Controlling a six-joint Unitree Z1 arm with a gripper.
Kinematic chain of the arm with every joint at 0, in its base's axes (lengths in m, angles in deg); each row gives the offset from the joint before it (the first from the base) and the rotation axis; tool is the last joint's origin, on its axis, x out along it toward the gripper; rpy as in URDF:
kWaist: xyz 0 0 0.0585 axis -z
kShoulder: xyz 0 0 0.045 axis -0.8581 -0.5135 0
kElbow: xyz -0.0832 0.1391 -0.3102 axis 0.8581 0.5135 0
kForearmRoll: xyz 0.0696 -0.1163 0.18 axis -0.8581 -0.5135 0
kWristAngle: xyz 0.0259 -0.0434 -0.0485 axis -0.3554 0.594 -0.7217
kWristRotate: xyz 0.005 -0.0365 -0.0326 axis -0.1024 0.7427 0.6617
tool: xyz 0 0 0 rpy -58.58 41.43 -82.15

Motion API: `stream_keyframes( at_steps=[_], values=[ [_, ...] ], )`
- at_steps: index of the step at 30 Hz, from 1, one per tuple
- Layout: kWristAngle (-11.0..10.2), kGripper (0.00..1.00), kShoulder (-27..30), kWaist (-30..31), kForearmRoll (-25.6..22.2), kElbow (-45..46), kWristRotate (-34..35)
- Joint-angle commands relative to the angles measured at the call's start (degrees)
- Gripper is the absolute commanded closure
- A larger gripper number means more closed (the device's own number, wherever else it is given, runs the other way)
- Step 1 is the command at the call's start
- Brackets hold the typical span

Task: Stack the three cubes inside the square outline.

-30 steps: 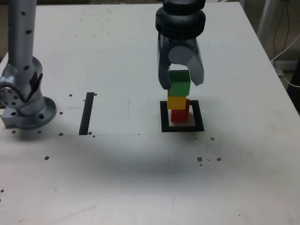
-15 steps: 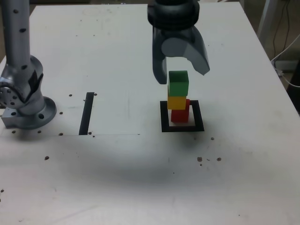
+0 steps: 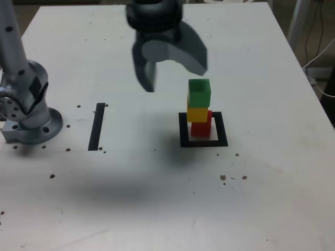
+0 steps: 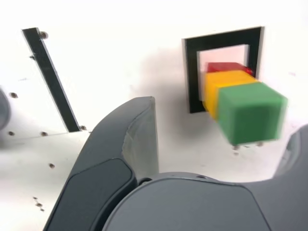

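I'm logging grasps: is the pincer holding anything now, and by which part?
Nothing is held: the pincer stands open, off to the exterior view's left of the green cube.

solid-coloured cubes, red (image 3: 201,128), yellow (image 3: 197,114) and green (image 3: 199,93): 3 | flat black square outline (image 3: 222,129): 1 | straight flat black strip (image 3: 97,127): 1

My fingers (image 4: 144,139) are dark grey. The cubes are plain: one solid green (image 3: 199,93), one yellow-orange (image 3: 197,114), one red (image 3: 201,127). The square outline (image 3: 184,137) is black around a white interior. The straight strip (image 3: 97,126) is black too, and my tabletop (image 3: 251,209) is whitish, speckled with dark brown spots.
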State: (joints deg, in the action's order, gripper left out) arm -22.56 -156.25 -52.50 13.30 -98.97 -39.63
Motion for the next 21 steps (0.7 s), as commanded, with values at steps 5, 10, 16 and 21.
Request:
stream_keyframes(
  at_steps=[5,10,16,21],
  values=[
    [0.1,0.01,4.4,-0.2,3.9,12.3,-0.2],
    [-0.1,0.01,6.2,-0.6,4.8,19.2,-0.8],
    [1.0,0.01,6.4,-0.8,8.4,25.9,-0.9],
    [1.9,0.01,6.4,-0.8,9.1,29.3,-0.9]
  ],
)
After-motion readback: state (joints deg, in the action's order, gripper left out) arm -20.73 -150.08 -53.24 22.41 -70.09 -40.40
